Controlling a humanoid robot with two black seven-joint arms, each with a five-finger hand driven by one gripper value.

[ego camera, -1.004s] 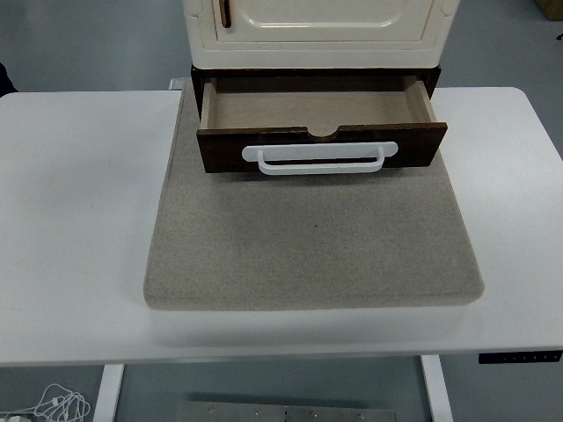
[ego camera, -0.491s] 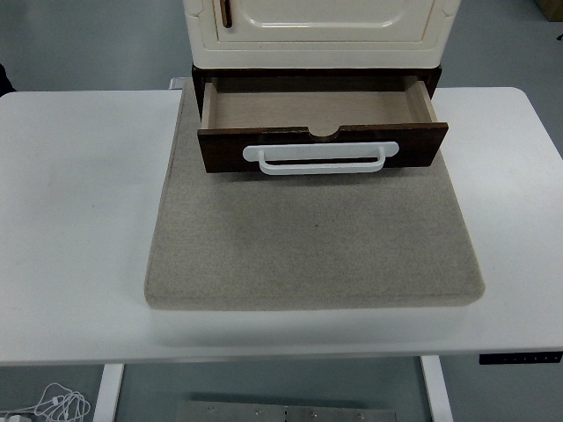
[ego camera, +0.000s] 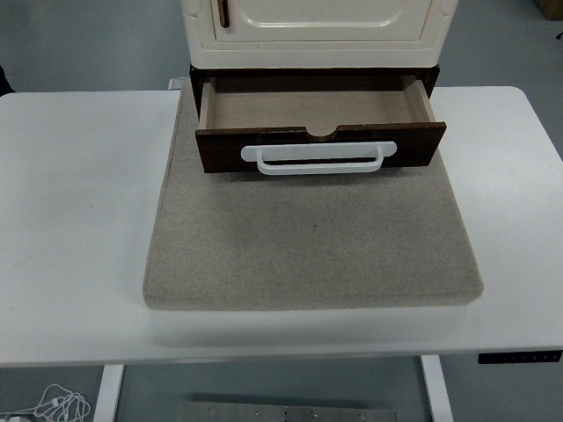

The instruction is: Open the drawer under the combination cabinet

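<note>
A cream cabinet (ego camera: 317, 31) stands at the back middle of the table. Under it a dark brown drawer (ego camera: 220, 149) is pulled out toward me, and its bare tan inside (ego camera: 308, 105) shows with nothing in it. A white bar handle (ego camera: 314, 159) runs across the drawer's front. Neither of my hands shows anywhere in the head view.
The cabinet rests on a beige felt mat (ego camera: 312, 242) that covers the middle of the white table (ego camera: 75, 193). A small brown handle (ego camera: 223, 12) is on the cabinet's upper door. White cable (ego camera: 53, 404) lies on the floor at the lower left.
</note>
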